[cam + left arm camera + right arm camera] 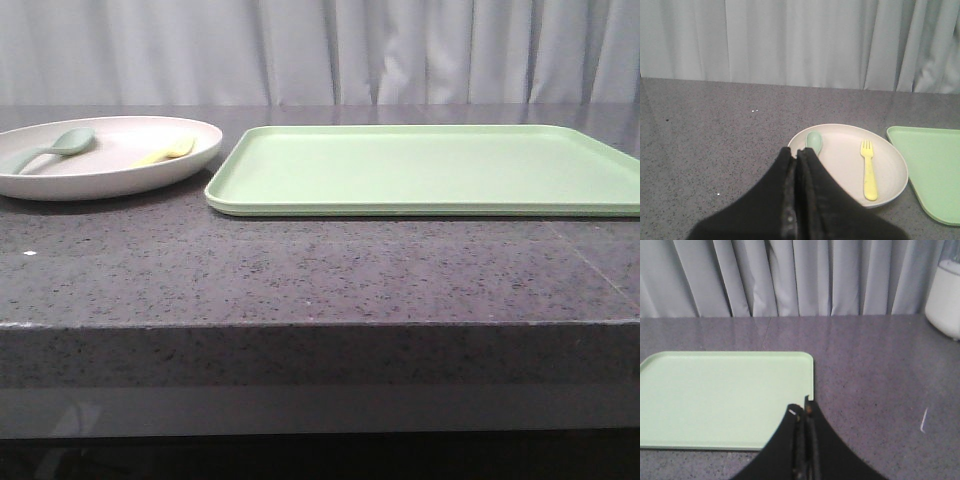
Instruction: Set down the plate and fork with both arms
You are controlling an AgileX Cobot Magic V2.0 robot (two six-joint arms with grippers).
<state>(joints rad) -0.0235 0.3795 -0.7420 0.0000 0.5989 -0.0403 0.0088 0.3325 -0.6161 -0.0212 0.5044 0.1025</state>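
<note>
The pinkish-cream plate (110, 170) sits on the dark stone table at the left, beside the tray. On it lie the pale yellow fork (165, 152) and a grey-green spoon (45, 150). In the left wrist view the plate (845, 165) holds the fork (869, 170) and the spoon (814, 141). My left gripper (796, 152) is shut and empty, its tips over the plate's near rim by the spoon. My right gripper (802, 410) is shut and empty above the tray's corner. Neither gripper shows in the front view.
A rectangular light green tray (430, 170) lies right of the plate; it also shows in the right wrist view (720, 395) and the left wrist view (935, 170). A white rounded object (946, 300) stands on the table beyond the tray's end. Grey curtains hang behind.
</note>
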